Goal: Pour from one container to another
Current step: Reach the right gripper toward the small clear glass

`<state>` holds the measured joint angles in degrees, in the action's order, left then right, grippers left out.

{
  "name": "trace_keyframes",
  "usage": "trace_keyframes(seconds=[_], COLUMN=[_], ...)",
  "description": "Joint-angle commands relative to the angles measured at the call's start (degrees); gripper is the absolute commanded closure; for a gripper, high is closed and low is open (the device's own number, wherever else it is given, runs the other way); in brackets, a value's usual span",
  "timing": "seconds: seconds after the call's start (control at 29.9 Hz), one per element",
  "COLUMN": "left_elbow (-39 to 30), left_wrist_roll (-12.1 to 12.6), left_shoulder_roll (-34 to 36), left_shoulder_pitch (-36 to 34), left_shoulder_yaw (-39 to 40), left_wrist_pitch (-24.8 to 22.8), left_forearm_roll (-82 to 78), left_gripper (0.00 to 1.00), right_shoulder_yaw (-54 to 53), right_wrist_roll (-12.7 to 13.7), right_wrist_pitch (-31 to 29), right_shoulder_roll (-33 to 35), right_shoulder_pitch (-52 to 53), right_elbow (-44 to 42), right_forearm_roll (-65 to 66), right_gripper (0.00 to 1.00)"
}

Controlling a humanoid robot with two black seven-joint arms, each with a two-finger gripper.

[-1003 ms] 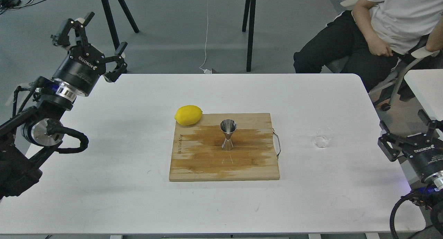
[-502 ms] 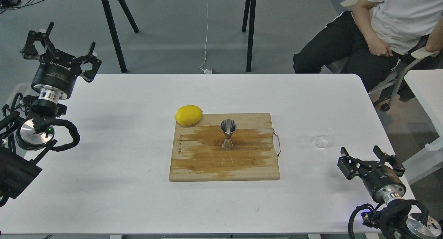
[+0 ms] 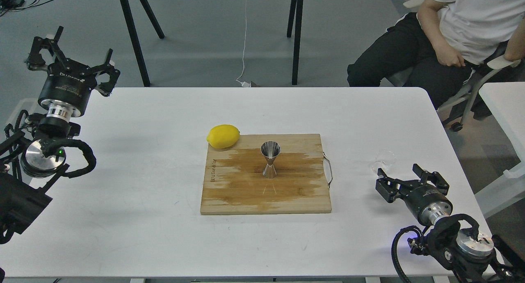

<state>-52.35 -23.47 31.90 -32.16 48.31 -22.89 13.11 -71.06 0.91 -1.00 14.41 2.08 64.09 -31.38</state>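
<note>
The small clear glass cup [image 3: 384,160] stands on the white table [image 3: 164,209] at the right, partly hidden by my right gripper. The shiny steel jigger [image 3: 270,159] stands upright in the middle of the wooden cutting board [image 3: 229,192]. My right gripper [image 3: 404,175] is open just in front of the cup, one finger at its near edge and the other off to the right, not closed on it. My left gripper [image 3: 71,57] is open and raised off the table's far left corner, holding nothing.
A yellow lemon [image 3: 223,136] rests at the board's far left corner. The board has a metal handle [image 3: 328,174] on its right side. A seated person [image 3: 451,33] is beyond the table's far right corner. Another white table [image 3: 504,106] stands at the right.
My right arm swung in from the right edge toward the glass cup, its gripper now just in front of it. My left gripper moved left and back, then held still.
</note>
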Motion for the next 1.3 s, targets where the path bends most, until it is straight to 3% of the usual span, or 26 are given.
trace_keyframes(seconds=[0.0,0.43,0.67,0.77,1.04,1.27], left_elbow=[0.05,0.23,0.31,0.31,0.31,0.31], left_wrist_roll=[0.01,-0.52,-0.52,-0.61,-0.61,-1.04], left_shoulder_roll=[0.18,1.58,2.2,2.11,2.37,2.9], left_shoulder_pitch=[-0.19,0.69,0.69,0.69,0.6,0.6], left_shoulder_yaw=[0.12,-0.41,-0.41,-0.41,-0.15,-0.15], left_wrist_pitch=[-0.05,-1.81,-1.81,-1.81,-1.37,-1.54], left_forearm_roll=[-0.01,-0.45,-0.45,-0.45,-0.45,-0.45], left_gripper=[0.0,0.0,0.0,0.0,0.0,0.0], right_shoulder_yaw=[0.84,2.25,2.16,2.16,2.16,2.33], right_wrist_roll=[0.06,0.15,0.58,0.85,0.41,0.76], right_wrist_pitch=[0.04,-0.84,-1.02,-0.93,-3.56,-4.01], right_shoulder_roll=[-1.31,-6.58,-6.67,-6.76,-7.38,-7.29], right_shoulder_pitch=[1.95,10.83,12.24,12.68,12.42,11.72], right_elbow=[-3.96,-16.26,-17.77,-17.77,-17.59,-15.93], right_forearm_roll=[0.09,0.27,0.35,0.35,0.35,0.44], right_gripper=[0.0,0.03,0.24,0.41,0.56,0.61])
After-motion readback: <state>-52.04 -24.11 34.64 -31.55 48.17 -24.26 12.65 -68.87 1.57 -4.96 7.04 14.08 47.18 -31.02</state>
